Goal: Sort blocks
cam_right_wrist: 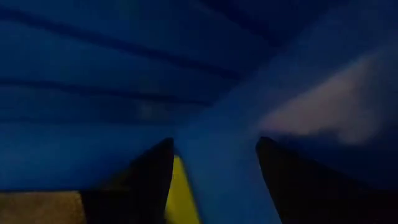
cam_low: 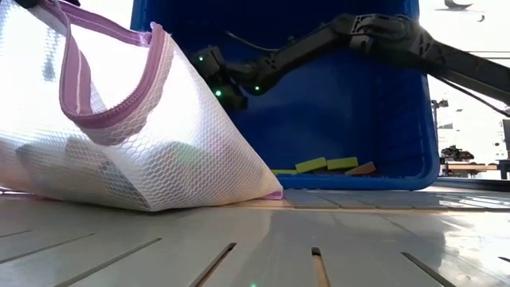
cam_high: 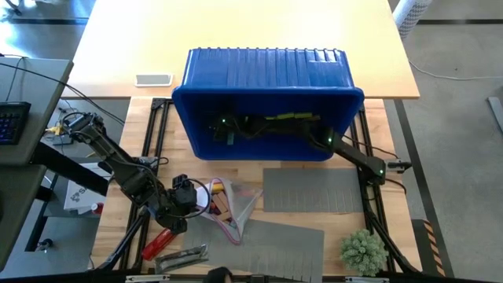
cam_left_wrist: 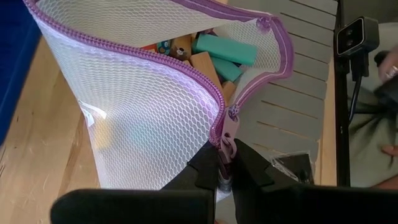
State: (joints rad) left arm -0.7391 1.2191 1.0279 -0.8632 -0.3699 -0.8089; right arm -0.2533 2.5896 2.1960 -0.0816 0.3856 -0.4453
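Note:
A white mesh bag (cam_left_wrist: pixel 143 106) with a purple zipper lies open on the table near my left gripper (cam_left_wrist: pixel 224 177), which is shut on it. Teal and tan blocks (cam_left_wrist: pixel 217 53) show inside its mouth. Behind it a blue bin (cam_high: pixel 267 102) lies tipped toward the near side. Lime and tan blocks (cam_low: pixel 327 165) rest on the bin's lower wall. My right gripper (cam_low: pixel 227 92) reaches deep inside the bin from the right, above those blocks, its fingers open. A lime block (cam_right_wrist: pixel 180 193) shows beside one finger. My left gripper pinches the purple zipper's end (cam_left_wrist: pixel 227 134), at the corner of the bag's mouth, between its two fingers. The fingers slant down at it from the table's left. That corner is held up, and the bag's body (cam_low: pixel 119 159) rests on the table. Whether my right gripper touches the lime block, I cannot tell.
Two grey slatted mats (cam_high: pixel 322 189) (cam_high: pixel 275 244) lie on the near right of the table. A red tool (cam_high: pixel 157 244) and a metal piece (cam_high: pixel 185 255) lie near the front left, a green plant (cam_high: pixel 363 250) at the front right, a phone (cam_high: pixel 153 79) far left.

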